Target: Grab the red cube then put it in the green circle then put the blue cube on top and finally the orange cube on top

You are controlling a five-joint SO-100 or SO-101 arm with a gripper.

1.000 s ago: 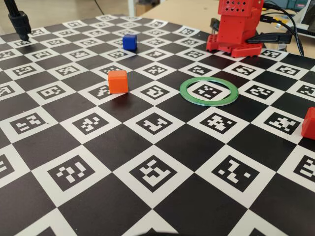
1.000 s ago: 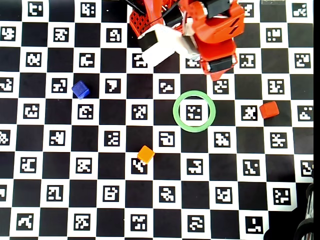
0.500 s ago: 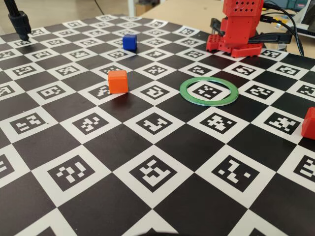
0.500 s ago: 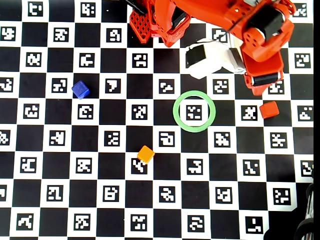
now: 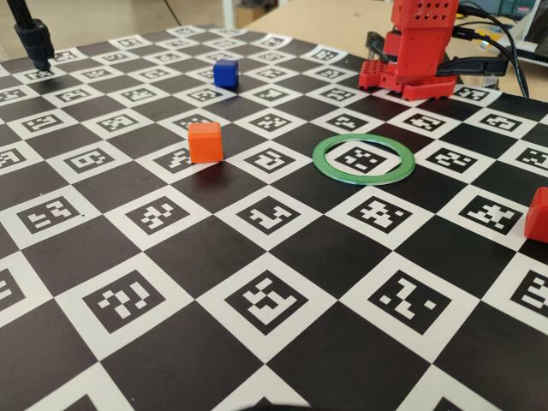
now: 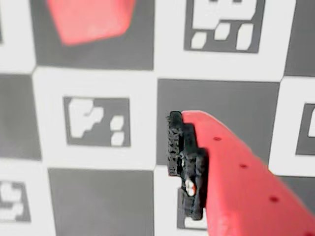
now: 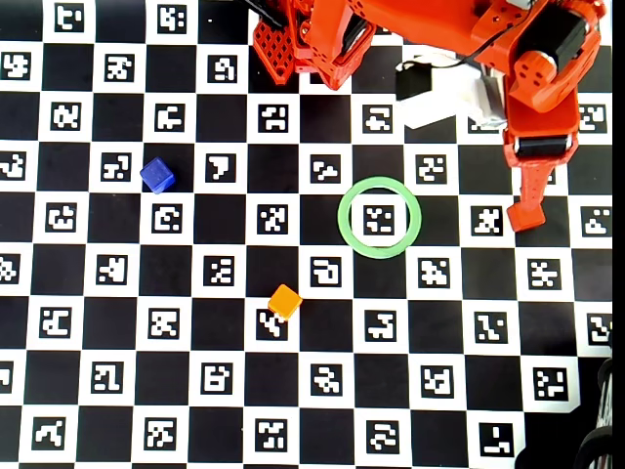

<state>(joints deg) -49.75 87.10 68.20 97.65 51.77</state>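
Red cube [image 7: 522, 217] under hand [image 7: 528, 200], ungrasped

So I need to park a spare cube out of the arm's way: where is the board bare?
Bare: the whole near half below the small orange cube, and between the deep-blue cube and thin green ring. Crowded: the ring's right, where the red gripper hangs over the red cube.

A black-and-white checkerboard mat [image 5: 282, 360] of coded markers; black cables [image 5: 501, 43] behind it.
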